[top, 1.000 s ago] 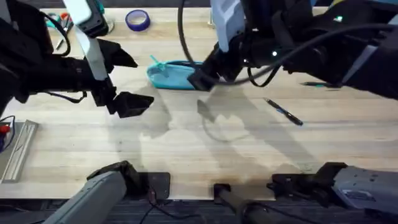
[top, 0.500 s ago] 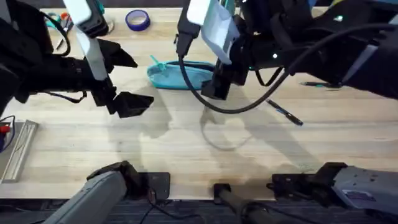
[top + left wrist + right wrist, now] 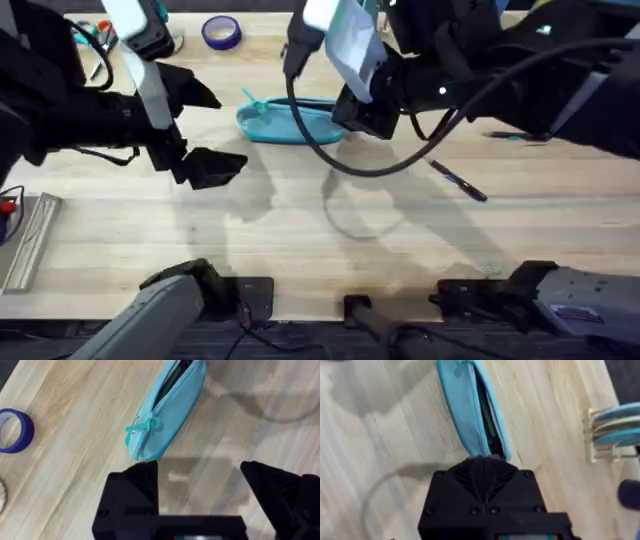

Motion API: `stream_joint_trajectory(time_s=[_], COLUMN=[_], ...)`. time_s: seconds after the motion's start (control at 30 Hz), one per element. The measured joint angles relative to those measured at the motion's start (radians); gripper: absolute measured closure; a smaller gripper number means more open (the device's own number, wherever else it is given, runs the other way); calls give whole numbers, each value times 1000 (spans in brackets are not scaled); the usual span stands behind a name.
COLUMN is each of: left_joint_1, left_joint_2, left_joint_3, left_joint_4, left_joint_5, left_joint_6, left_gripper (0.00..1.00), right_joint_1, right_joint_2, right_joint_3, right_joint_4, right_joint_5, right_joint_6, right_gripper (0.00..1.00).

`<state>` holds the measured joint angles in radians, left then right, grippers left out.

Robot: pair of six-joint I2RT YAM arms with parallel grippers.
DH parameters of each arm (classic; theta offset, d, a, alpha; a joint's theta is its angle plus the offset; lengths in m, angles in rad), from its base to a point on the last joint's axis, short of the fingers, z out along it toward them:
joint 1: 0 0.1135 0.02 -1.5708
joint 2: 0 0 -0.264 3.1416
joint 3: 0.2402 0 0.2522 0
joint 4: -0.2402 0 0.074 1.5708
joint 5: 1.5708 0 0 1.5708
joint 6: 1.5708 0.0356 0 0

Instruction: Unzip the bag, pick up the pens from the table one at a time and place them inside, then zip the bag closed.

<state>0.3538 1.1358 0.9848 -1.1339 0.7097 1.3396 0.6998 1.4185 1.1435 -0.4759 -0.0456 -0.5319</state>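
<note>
At the left edge of the table (image 3: 120,250) a grey metal rail (image 3: 28,240) lies along the boards, and a blue tape roll (image 3: 221,32) sits near the far edge. Between these and the near edge the wood is open, crossed by shadows.

The left arm reaches in from the left side, its gripper (image 3: 205,130) held above the boards left of the bag (image 3: 285,122) and apart from it. The left wrist view shows its fingers (image 3: 137,480) spread wide with bare wood between them, nothing held; the bag's closed end lies just beyond the fingertips.

The bag lies flat on the far half of the table, near the middle, long axis running left to right. It is turquoise fabric. A turquoise zipper pull (image 3: 145,426) sits at its left end. The zipper is open along the length, and dark items show inside the slit in both wrist views.

The right arm crosses from the right, a black cable (image 3: 330,165) looping below it. The right gripper (image 3: 362,112) is at the bag's right end; in the right wrist view its fingers (image 3: 482,472) are pressed together, empty, over that end.

Farther right, one dark pen (image 3: 458,181) lies alone on open wood, well apart from the bag. A second thin green item (image 3: 515,136) lies under the right arm.
</note>
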Motion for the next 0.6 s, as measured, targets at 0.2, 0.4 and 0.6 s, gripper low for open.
stream_joint_trajectory(time_s=[0.2, 0.4, 0.6], left_joint_1=[0, 0, 0], left_joint_2=[0, 0, 0], left_joint_3=[0, 0, 0], left_joint_4=[0, 0, 0], left_joint_5=[0, 0, 0], left_joint_6=[0, 0, 0], left_gripper=[7, 7, 7], right_joint_1=[-42, -143, -155], right_joint_2=[0, 3, 71], right_joint_3=[8, 75, 236], right_joint_4=[-79, -157, -259], right_joint_5=[-52, -149, -188], right_joint_6=[110, 163, 168], right_gripper=[972, 973, 971])
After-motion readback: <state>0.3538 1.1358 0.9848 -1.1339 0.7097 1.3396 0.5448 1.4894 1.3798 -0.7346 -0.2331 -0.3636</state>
